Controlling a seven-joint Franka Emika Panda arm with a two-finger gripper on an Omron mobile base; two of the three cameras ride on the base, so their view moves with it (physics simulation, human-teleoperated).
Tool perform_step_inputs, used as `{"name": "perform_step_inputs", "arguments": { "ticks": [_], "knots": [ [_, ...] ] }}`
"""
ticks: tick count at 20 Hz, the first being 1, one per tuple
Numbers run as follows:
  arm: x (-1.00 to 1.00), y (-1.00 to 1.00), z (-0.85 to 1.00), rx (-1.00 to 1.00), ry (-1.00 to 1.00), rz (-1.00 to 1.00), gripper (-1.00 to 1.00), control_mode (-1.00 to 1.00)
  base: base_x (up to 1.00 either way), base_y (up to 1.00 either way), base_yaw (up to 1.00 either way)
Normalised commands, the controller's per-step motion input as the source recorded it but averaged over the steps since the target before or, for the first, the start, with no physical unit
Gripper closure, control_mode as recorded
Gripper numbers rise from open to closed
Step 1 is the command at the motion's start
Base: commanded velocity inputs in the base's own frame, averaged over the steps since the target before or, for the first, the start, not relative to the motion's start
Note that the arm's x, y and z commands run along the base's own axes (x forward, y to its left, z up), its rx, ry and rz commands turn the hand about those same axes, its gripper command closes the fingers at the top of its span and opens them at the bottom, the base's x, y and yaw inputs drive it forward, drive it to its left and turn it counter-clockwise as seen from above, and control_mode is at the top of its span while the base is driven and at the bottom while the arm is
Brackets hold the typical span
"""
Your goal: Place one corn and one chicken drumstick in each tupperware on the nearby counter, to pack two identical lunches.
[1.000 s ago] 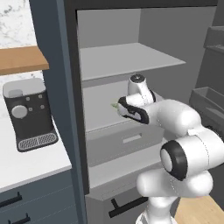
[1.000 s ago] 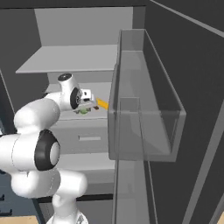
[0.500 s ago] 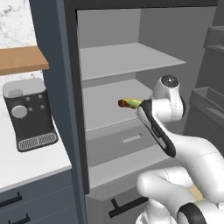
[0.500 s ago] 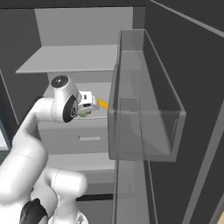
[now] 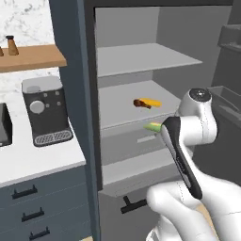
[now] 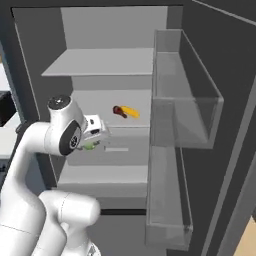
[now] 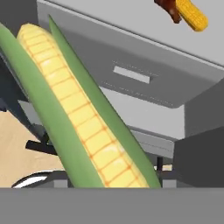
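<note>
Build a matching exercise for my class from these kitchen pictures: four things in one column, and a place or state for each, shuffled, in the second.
Things:
1. husked corn
2. plain yellow corn
3. coffee machine
4. grey drawer

Places or states:
A. stands on the white counter
B. held by the claw, off the shelf
C. lies on the fridge shelf beside a drumstick
D. pushed in below that shelf

Pairs: 1-B, 2-C, 3-A, 4-D
</note>
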Motion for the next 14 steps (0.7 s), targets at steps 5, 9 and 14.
{"name": "perform_step_inputs", "arguments": {
  "ticks": [5,9,14],
  "knots": [
    [0.00,0.00,0.00,0.00,0.00,0.00,1.00,1.00,-1.00,0.53,0.31],
    [0.00,0.00,0.00,0.00,0.00,0.00,1.00,1.00,-0.89,1.00,0.34],
    [0.00,0.00,0.00,0.00,0.00,0.00,1.00,1.00,0.06,1.00,0.24]
  ]
}}
